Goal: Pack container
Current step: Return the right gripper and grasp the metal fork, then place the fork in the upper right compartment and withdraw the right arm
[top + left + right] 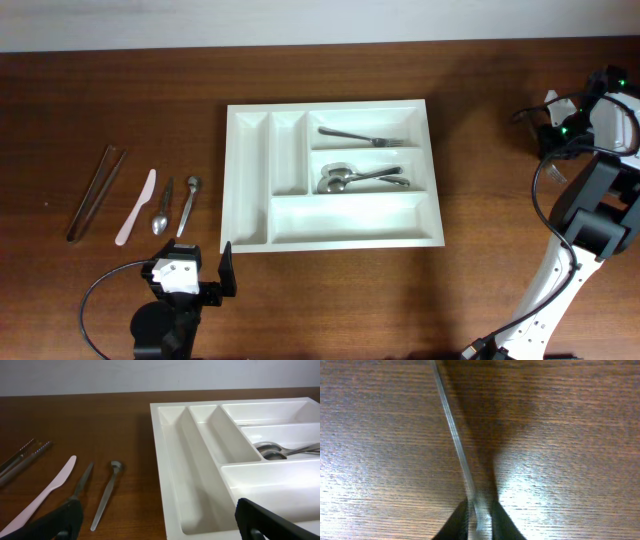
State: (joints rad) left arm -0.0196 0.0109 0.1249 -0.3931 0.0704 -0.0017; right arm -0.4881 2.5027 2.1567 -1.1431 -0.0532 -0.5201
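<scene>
The white five-compartment container [250, 180] lies at the table's middle and also shows in the left wrist view [165, 460]. A fork [365, 136] lies in its top right compartment and spoons [350, 180] in the middle right one. My left gripper [160, 525] is open and empty, raised at the tray's near left corner [190, 280]. My right gripper [480, 520] is shut on a thin metal utensil handle [452, 435] above bare wood, far right of the tray [540, 118].
Left of the tray lie metal tongs [95, 190], a pink plastic knife [135, 208], a spoon [162, 208] and another metal utensil [189, 203]. They also show in the left wrist view, the knife [47, 491] and the utensil [107, 492].
</scene>
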